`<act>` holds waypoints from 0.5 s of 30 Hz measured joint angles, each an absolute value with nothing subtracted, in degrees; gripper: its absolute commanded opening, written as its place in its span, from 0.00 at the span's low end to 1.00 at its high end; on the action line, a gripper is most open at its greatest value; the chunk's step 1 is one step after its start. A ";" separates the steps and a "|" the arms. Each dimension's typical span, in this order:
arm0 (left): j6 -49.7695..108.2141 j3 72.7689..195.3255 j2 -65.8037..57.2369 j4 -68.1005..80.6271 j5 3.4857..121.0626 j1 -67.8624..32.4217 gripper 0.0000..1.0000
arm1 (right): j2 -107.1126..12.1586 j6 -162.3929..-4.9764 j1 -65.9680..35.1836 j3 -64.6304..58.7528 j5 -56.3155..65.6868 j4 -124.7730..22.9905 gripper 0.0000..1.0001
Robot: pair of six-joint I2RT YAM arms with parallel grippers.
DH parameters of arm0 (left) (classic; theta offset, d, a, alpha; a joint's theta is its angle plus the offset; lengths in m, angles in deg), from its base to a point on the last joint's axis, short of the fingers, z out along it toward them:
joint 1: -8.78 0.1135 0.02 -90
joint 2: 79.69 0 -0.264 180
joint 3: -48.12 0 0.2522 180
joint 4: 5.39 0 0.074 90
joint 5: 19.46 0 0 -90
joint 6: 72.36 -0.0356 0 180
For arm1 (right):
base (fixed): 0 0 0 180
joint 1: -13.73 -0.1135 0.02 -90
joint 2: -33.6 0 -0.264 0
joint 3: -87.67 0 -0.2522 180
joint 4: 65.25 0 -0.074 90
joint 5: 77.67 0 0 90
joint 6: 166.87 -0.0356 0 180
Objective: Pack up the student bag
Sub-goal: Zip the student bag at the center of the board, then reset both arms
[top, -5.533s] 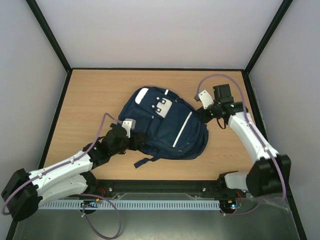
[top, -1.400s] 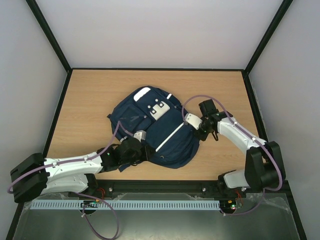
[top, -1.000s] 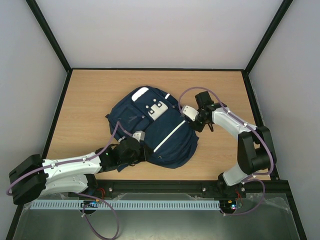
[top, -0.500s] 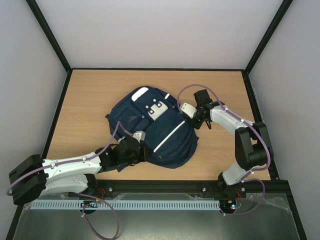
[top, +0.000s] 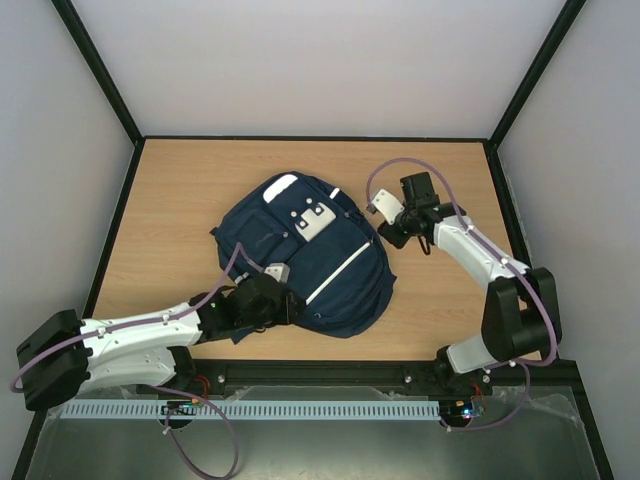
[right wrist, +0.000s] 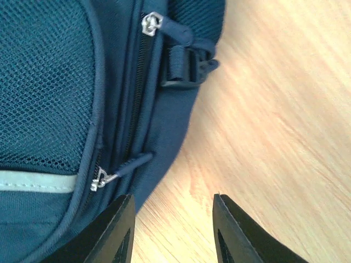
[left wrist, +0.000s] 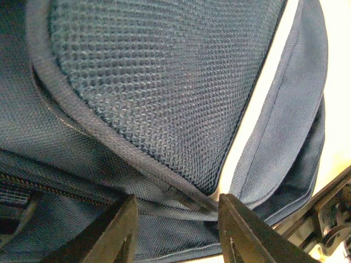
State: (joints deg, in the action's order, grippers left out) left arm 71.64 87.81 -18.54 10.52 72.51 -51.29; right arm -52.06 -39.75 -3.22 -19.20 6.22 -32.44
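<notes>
The student bag, navy blue with white stripes and a white-grey patch, lies flat mid-table. My left gripper is at its near-left edge; in the left wrist view it is open, with a fold of the bag's mesh and piping between the spread fingers. My right gripper is at the bag's right edge; in the right wrist view it is open and empty over bare wood, beside a closed zip and its pull.
The wooden table is ringed by a black frame and grey walls. A second zip slider and a strap buckle sit further along the bag's side. A dark strap lies by my left arm.
The bag has been shifted left and nearer over the last seconds. In the last half second my right gripper drew back right, off the bag's edge. The left arm moved right, nearer and lower before that.
</notes>
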 measured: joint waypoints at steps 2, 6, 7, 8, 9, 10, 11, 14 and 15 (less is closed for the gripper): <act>71.36 89.10 -18.57 13.06 72.97 -51.27 0.58 | -50.12 -40.93 -2.34 -19.40 6.26 -32.44 0.43; 69.59 92.47 -19.18 18.30 73.82 -50.73 0.71 | -45.68 -43.96 0.06 -19.81 6.13 -32.24 0.48; 69.24 93.60 -19.42 19.77 74.15 -50.53 0.73 | -44.22 -45.04 0.59 -20.05 6.09 -32.15 0.50; 68.65 95.42 -19.70 21.73 74.68 -50.16 0.78 | -42.82 -45.93 1.02 -20.23 6.04 -32.02 0.53; 68.36 95.79 -20.01 22.13 74.85 -49.92 0.95 | -41.53 -47.02 1.24 -20.42 6.04 -32.02 0.56; 67.82 96.90 -20.34 23.37 75.16 -49.39 0.99 | -40.00 -48.14 1.37 -20.75 6.02 -32.00 0.60; 66.98 98.04 -20.73 24.60 75.57 -48.87 0.99 | -38.01 -49.45 1.40 -21.34 6.04 -32.02 0.67; 65.24 101.19 -21.32 27.39 76.43 -46.62 0.99 | -32.50 -54.24 1.42 -22.74 6.02 -32.02 1.00; 64.43 102.41 -21.32 28.44 76.56 -45.42 0.99 | -30.58 -55.68 1.42 -23.33 6.13 -32.20 1.00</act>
State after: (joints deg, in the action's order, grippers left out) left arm 64.43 102.41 -21.32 28.44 76.56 -45.42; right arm -30.58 -55.68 1.42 -23.33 6.13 -32.20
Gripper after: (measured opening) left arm 0.991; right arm 0.865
